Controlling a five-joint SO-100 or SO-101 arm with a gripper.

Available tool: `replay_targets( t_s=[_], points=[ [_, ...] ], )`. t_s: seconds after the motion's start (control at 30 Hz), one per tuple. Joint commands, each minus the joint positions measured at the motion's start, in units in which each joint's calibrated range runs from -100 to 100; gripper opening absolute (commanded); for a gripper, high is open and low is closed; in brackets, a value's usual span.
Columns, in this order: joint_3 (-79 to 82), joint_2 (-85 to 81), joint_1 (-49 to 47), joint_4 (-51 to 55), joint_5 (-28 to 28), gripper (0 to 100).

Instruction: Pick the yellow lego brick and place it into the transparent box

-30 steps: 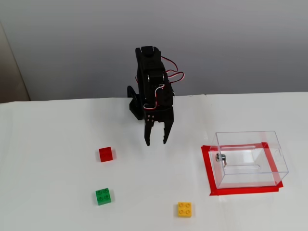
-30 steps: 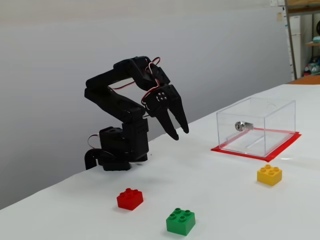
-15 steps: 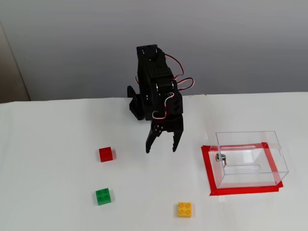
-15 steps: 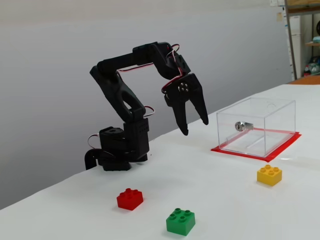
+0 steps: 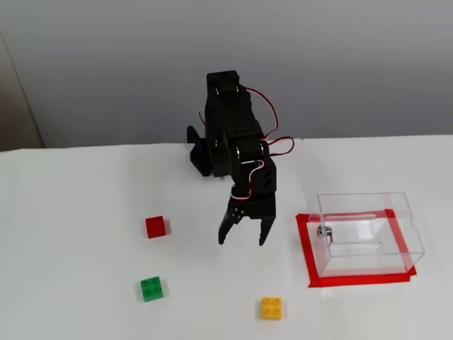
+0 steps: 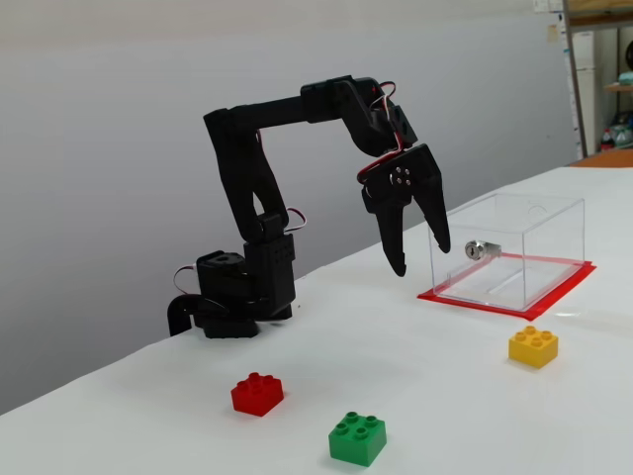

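Note:
The yellow lego brick (image 5: 272, 308) (image 6: 533, 346) lies on the white table near the front edge, studs up. The transparent box (image 5: 366, 233) (image 6: 509, 248) stands on a red-taped patch to the right, with a small metal latch on its left wall. My black gripper (image 5: 243, 239) (image 6: 421, 257) hangs open in the air with nothing between its fingers. It points down, well above the table, behind and slightly left of the yellow brick and left of the box in both fixed views.
A red brick (image 5: 156, 227) (image 6: 257, 393) and a green brick (image 5: 151, 289) (image 6: 357, 438) lie on the left part of the table. The arm's base (image 5: 202, 157) (image 6: 235, 294) stands at the table's back edge against a grey wall.
The arm has stretched out from its folded pose, carrying the gripper forward and towards the yellow brick and the box. The fingers have spread wider. No brick has moved.

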Motion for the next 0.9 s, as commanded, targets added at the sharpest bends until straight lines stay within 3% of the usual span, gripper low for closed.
replay_targets(
  t_s=[0.0,0.1,0.33,0.63,0.87],
  points=[
    [-3.69,1.14,0.10,-0.43,-0.54,33],
    [-5.50,3.43,0.25,-0.52,-1.06,34],
    [-6.94,10.14,1.44,-4.69,-1.63,47],
    [-7.49,17.01,0.84,-13.40,-1.63,47],
    [-16.35,23.37,-0.49,-13.57,-1.63,47]
  ],
)
